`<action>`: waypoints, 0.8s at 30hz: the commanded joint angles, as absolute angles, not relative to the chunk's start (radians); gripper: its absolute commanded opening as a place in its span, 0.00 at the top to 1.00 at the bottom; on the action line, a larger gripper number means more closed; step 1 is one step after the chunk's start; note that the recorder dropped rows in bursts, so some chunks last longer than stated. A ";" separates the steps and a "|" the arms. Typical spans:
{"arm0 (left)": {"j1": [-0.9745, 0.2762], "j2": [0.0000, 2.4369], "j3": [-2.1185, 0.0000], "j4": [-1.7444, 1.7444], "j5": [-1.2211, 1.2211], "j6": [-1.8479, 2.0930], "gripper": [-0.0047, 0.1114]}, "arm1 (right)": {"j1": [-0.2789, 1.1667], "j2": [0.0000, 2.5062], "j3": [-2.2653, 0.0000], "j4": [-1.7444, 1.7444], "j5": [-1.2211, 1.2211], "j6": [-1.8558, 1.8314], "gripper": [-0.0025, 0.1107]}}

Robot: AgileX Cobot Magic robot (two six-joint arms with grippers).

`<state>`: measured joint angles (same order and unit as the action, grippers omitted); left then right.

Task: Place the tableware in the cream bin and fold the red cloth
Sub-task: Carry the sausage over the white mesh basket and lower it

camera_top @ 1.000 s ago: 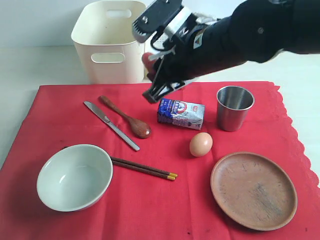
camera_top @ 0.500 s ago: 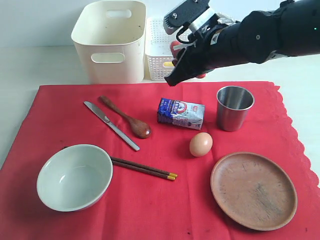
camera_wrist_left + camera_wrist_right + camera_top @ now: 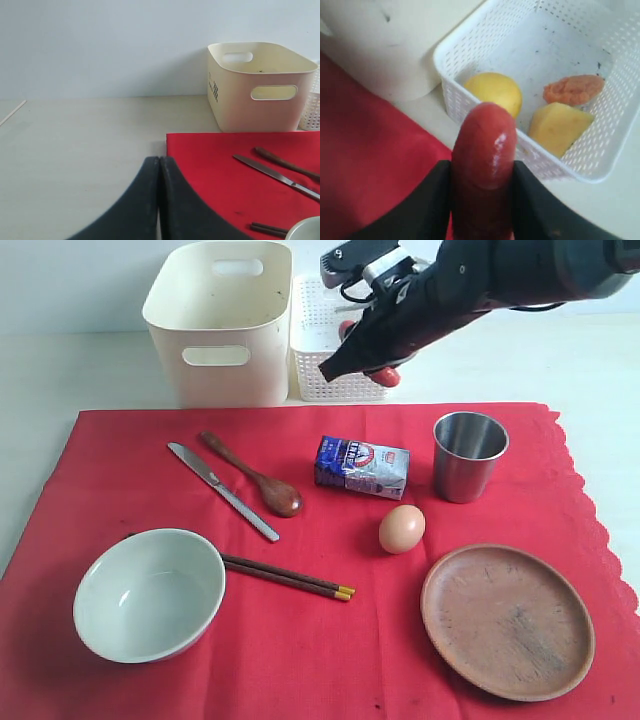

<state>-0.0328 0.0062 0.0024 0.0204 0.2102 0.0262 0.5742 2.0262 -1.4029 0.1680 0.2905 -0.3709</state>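
The right gripper (image 3: 360, 358), half closed around a sausage (image 3: 482, 145), has swung off the red cloth (image 3: 120, 470) to the white basket (image 3: 325, 382), while bowl (image 3: 150, 592), cup (image 3: 468, 455) and plate (image 3: 507, 620) lie on the cloth, outside the cream bin (image 3: 215, 375); the left gripper (image 3: 159, 167) is shut, empty.

You've got bare red cloth (image 3: 120, 470) left of the knife (image 3: 222, 490) and up front between bowl (image 3: 150, 592) and plate (image 3: 507, 620). Middle's tight: milk carton (image 3: 362, 466), egg (image 3: 401, 528) and cup (image 3: 469, 455) sit close together. The cream bin (image 3: 220, 325) is open from above, but the right gripper (image 3: 362, 352), clamped on a sausage (image 3: 482, 150), hangs over the white basket (image 3: 312, 340) just beside it.
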 commanded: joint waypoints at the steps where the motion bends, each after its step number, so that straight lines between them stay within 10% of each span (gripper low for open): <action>1: -0.030 0.000 0.000 0.022 0.209 0.023 0.96 | 0.553 2.095 -1.514 0.182 0.304 -0.358 0.98; 24: -0.030 0.000 0.000 0.022 0.209 0.023 0.96 | 0.527 2.252 -1.693 0.183 -0.028 -0.310 0.98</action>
<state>-0.0328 0.0062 0.0024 0.0204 0.2102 0.0262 0.5316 2.2275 -1.6867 0.1821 0.0441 -0.3160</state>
